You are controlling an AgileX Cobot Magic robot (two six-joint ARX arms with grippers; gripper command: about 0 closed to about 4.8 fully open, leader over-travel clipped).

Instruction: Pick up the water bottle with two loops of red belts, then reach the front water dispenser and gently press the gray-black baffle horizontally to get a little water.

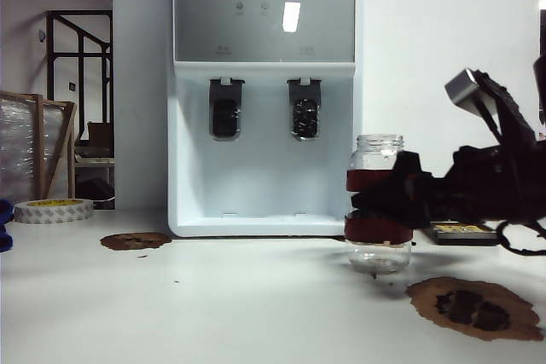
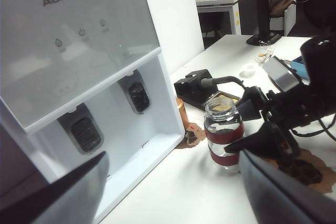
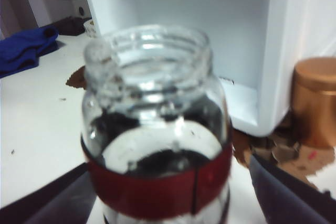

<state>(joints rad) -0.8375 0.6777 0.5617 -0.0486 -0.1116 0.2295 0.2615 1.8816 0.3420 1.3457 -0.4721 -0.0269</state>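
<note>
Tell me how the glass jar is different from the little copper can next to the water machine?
The jar is clear glass you can see through; the can is solid shiny copper-brown. The jar wears red bands; the can is plain. The jar's mouth is open; the can's top is closed. The jar stands between the right pincer's open fingers; the can stands alone by the dispenser. Both stand upright on the table.

The jar [image 1: 378, 202] is clear, glossy glass with 2 matt dark red bands. The dispenser [image 1: 264, 91] is smooth white plastic with a glossy gray panel. The desk [image 1: 213, 304] is smooth white; the can [image 3: 315, 100] looks brushed copper metal.
</note>
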